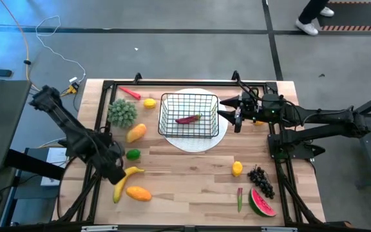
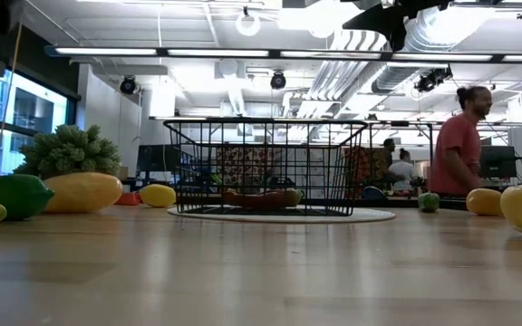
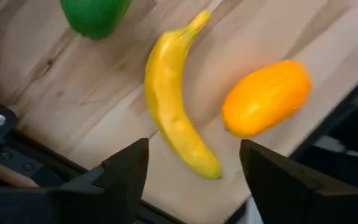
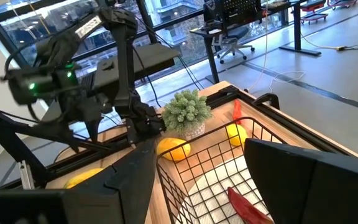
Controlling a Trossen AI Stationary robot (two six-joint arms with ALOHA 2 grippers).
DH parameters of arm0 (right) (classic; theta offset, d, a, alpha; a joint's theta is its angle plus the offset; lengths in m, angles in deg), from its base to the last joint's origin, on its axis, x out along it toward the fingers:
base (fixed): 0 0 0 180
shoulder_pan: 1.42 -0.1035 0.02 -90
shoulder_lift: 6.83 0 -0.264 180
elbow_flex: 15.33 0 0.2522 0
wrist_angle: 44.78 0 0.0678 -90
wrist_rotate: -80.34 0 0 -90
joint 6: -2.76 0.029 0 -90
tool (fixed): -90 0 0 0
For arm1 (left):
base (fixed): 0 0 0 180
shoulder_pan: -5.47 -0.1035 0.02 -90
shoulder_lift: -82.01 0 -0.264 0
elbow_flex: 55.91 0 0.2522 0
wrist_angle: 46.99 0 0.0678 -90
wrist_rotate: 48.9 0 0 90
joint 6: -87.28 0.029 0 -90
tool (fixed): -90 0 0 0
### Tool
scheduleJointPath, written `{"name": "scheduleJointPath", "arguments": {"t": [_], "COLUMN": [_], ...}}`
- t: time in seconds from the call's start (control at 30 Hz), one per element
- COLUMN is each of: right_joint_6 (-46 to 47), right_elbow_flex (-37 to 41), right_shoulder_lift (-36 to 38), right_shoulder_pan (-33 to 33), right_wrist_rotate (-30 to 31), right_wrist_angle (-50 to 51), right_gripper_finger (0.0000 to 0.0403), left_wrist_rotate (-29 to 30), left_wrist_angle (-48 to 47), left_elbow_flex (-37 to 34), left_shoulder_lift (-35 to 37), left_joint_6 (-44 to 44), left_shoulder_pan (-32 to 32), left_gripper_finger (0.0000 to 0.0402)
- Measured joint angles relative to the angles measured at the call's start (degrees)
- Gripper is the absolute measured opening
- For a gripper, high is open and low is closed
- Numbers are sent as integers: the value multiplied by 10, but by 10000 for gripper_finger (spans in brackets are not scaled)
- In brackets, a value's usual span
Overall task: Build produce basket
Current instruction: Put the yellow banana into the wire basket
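Presently the left tool [image 3: 191,180] hangs over the near left part of the surface [image 1: 192,174], its jaws spread wide and empty, with the banana [image 3: 176,106] lying flat just beyond the fingertips [image 3: 126,171]. The step in hand is judged to be the pick-up of that banana for the basket [image 1: 189,116], which stands on a white plate [image 1: 195,143] toward the far middle and already holds one reddish piece [image 1: 187,119]. A good grasp would be made across the banana's thick middle, with the fingers set square to its long curve, so that it is not tipped or spun as the jaws close. The orange mango [image 3: 266,96] lies just beside the banana's lower end and the lime [image 3: 95,14] near its stem, so the descent is best kept between them, and neither should be nudged. The right tool [image 1: 238,115] waits at the basket's right rim, its jaws wide and empty; a clear path over the wire wall should be kept for the delivery.
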Motion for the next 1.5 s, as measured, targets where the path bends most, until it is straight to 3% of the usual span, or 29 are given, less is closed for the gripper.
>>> {"name": "scheduleJointPath", "arguments": {"t": [0.27,0.4,0.57,0.87,1.07,1.3,1.5], "right_joint_6": [0,0,0,0,0,1,15], "right_elbow_flex": [0,0,0,0,0,0,0], "right_shoulder_lift": [0,0,0,0,0,0,0], "right_shoulder_pan": [0,0,0,0,0,0,0], "right_wrist_rotate": [0,0,0,0,0,0,1], "right_wrist_angle": [10,11,11,15,16,16,17], "right_gripper_finger": [227,227,227,227,227,227,227], "left_wrist_rotate": [20,10,-18,-16,-15,-16,-17], "left_wrist_angle": [26,27,62,77,86,104,114], "left_elbow_flex": [0,0,0,0,0,1,1], "left_shoulder_lift": [-97,-139,-180,-272,-326,-334,-333], "left_joint_6": [-20,-23,-31,-108,-116,-116,-116], "left_shoulder_pan": [12,12,23,46,44,40,40], "left_gripper_finger": [319,334,335,335,335,331,301]}}
